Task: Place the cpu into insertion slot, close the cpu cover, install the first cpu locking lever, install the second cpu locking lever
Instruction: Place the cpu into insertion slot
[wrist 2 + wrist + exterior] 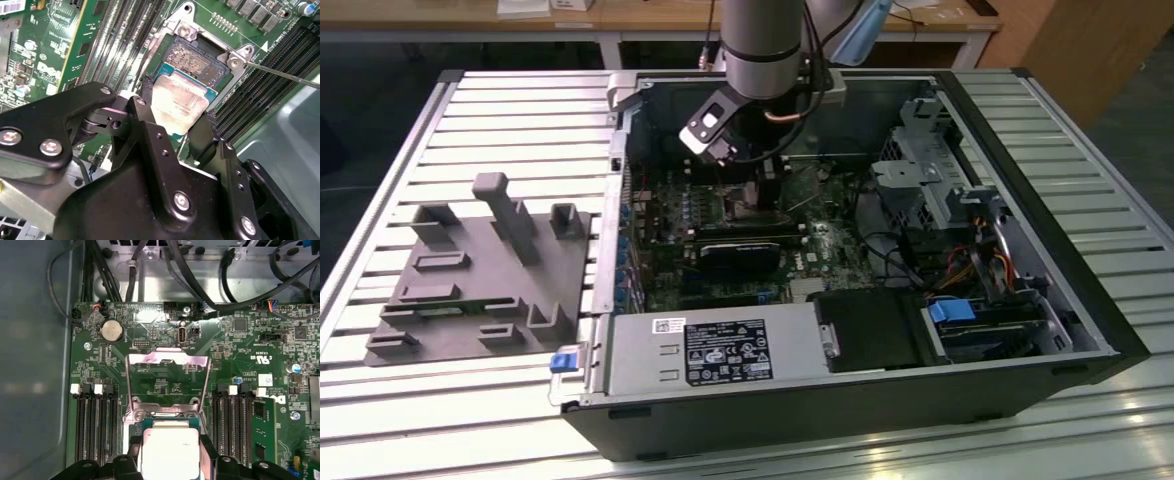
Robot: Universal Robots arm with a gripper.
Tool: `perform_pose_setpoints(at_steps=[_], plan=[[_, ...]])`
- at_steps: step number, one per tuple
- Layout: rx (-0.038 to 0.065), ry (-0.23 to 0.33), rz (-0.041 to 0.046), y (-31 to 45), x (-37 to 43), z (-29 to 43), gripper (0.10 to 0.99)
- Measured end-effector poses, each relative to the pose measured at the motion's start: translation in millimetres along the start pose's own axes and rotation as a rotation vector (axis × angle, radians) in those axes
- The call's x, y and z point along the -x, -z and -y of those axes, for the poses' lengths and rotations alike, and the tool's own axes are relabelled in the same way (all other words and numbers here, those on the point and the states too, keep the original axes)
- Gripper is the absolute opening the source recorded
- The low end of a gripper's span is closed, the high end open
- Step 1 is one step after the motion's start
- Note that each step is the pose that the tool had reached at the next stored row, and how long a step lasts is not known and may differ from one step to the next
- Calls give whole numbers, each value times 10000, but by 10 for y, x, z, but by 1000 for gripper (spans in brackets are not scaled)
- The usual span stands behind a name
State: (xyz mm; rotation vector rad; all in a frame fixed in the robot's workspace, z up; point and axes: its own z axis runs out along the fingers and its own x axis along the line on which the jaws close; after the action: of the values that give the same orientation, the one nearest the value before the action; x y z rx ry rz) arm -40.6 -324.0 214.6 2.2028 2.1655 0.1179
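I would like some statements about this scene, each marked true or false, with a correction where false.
1. The gripper grips the cpu. True.
2. The cpu cover is closed over the insertion slot. False: it stands open, and the slot's contacts are exposed.
3. A round coin battery sits on the green motherboard. True.
4. The grey fixture block lies inside the computer case. False: it lies outside the case, on the exterior view's left.
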Motion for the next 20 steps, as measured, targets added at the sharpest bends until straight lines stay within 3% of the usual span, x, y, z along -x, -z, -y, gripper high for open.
perform_pose_setpoints(at_steps=[20], plan=[[1,-36,4,-143,-42,100,537]])
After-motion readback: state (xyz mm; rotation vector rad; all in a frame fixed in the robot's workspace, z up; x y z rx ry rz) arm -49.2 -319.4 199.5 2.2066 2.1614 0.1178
